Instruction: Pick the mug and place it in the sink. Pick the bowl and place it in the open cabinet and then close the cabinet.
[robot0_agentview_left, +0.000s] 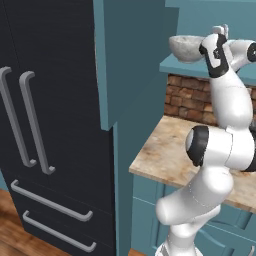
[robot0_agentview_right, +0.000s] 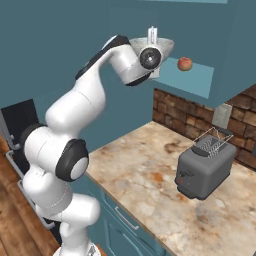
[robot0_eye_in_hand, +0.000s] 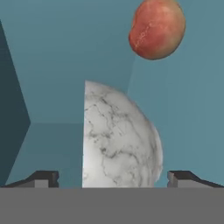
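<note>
Spread wide and gripping nothing, the gripper (robot0_eye_in_hand: 113, 178) is hovering at the round grey marbled bowl (robot0_eye_in_hand: 120, 140), which is now sitting on the shelf of the teal-blue upper cabinet (robot0_agentview_left: 131, 60), near the shelf's front edge, with a red apple (robot0_agentview_right: 185, 63) lying well apart toward the far side. Placing the bowl is looking finished; the cabinet door is standing open, so closing it is remaining. Whether the mug step is done cannot be told from this spot.
</note>
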